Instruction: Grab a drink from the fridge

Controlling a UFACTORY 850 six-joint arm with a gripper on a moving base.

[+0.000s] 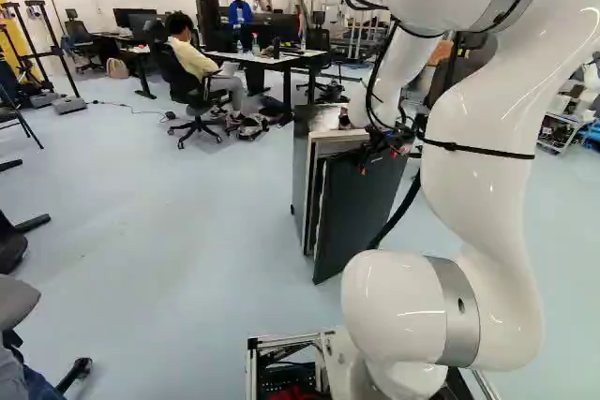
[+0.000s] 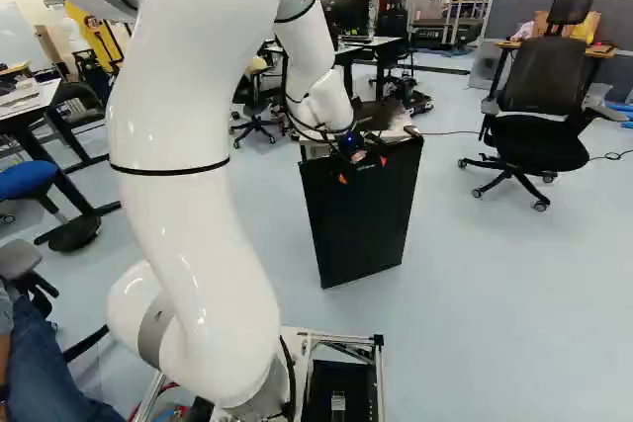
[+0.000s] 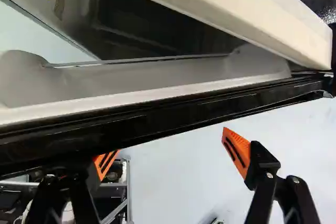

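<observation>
Reaching out with the white arm [image 2: 188, 214] toward the small fridge [image 1: 300, 170], dark door [image 2: 361, 214] foremost and slightly ajar, pale cabinet rim [image 3: 262, 14] just behind. Seen from the wrist: a wedge-shaped gap between door and rim, pinched at the likely hinge corner, widening toward the free side, at the left of the door in the left base view. Long black top edge [image 3: 157, 116] running crosswise ahead of the claw [image 3: 169, 148], roughly along the line from one fingertip to the other rather than passing between them. Claw open, gripping nothing, apparently on the outer side of the door near its top, one orange pad [image 3: 106, 163] partly hidden by the black edge, the other orange pad [image 3: 239, 150] in plain sight and apart from it. No drink in sight in any view; presumably inside the cabinet, so beyond the door as reckoned from the claw, on the opposite side of that edge. Probably still at the door-opening step, with the grab itself some way off. Best to get a finger past the free side and into the wide part of the gap, then swing the door back toward the arm before any reach inside. Beware of pressing on the outer face, likely to push the door shut, and of working near the hinge corner, with little room there for a finger and poor leverage.
</observation>
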